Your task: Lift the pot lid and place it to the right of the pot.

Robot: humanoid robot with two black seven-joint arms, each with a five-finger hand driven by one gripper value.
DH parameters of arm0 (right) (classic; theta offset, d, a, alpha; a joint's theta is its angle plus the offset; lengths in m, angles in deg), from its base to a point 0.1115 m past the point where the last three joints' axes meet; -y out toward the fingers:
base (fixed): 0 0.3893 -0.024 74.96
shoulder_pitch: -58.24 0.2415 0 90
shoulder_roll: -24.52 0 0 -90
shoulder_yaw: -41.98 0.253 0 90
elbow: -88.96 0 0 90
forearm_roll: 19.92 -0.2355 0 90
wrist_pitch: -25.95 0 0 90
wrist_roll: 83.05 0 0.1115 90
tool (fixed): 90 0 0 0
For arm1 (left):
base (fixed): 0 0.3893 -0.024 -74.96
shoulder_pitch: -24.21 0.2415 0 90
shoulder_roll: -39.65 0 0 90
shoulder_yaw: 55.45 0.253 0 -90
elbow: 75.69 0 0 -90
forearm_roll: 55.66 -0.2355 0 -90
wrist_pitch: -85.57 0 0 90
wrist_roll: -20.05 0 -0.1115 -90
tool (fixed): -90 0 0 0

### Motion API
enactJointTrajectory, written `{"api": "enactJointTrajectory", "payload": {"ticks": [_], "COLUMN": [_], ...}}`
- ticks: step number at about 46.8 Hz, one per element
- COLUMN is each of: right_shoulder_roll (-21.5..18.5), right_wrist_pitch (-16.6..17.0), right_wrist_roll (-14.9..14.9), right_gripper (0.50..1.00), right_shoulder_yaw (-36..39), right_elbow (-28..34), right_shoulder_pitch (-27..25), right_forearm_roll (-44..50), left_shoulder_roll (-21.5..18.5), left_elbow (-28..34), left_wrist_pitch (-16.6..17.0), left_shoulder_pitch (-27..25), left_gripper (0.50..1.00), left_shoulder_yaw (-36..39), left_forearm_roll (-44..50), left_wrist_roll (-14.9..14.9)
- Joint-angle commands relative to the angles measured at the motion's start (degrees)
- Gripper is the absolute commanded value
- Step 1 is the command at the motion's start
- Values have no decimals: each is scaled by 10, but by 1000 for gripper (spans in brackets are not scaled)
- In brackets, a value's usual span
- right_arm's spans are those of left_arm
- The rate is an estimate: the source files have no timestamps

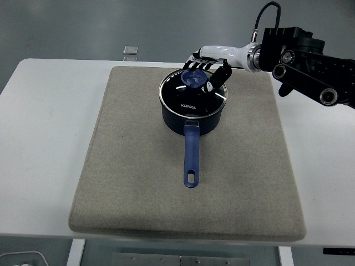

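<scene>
1. The fingers (195, 65) of the right hand (208, 67) are spread in a fan over the blue knob (194, 79) of the pot lid (193, 92); the dark fingertips reach down around the knob, and the thumb sits at the knob's right side. Whether they actually press on the knob I cannot tell.
2. The hand has a white back and joins a black forearm (310, 58) that comes in from the right edge of the picture, above the table's far right corner, with a black cable looping up from the wrist.
3. The pot lid is glass with a metal rim and lies flat on the pot (191, 119), closing it. It has not been lifted.
4. The pot is dark blue, with white lettering on the lid reading KONKA. Its blue handle (191, 158) points toward the table's near edge.
5. The pot stands on a grey felt mat (138, 183), in the mat's far half, roughly midway between the left and right edges of the white table (44, 144).
6. A small clear square object (130, 50) lies at the table's far edge, beyond the mat.
</scene>
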Motion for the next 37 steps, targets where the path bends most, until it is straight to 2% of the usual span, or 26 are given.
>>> {"api": "enactJointTrajectory", "payload": {"ticks": [1, 5, 12, 22, 29, 37], "right_shoulder_roll": [-1, -1, -1, -1, -1, 0], "right_wrist_pitch": [1, 3, 5, 5, 5, 5], "right_wrist_roll": [1, 1, 1, 1, 0, 0], "right_gripper": [774, 754, 689, 646, 584, 568], "right_shoulder_yaw": [0, 0, -1, -1, -1, 0], "right_elbow": [0, 0, 0, 0, 0, 1], "right_shoulder_pitch": [0, 1, 7, 8, 15, 17], "right_forearm_roll": [0, 0, 0, 0, 0, -1], "left_shoulder_roll": [0, 0, 0, 0, 0, 0], "left_elbow": [0, 0, 0, 0, 0, 0], "left_wrist_pitch": [0, 0, 0, 1, 0, 0], "left_shoulder_pitch": [0, 0, 0, 0, 0, 0], "left_gripper": [1000, 1000, 1000, 1000, 1000, 1000], "left_shoulder_yaw": [0, 0, 0, 0, 0, 0], "left_forearm_roll": [0, 0, 0, 0, 0, 0], "left_wrist_roll": [0, 0, 0, 0, 0, 0]}}
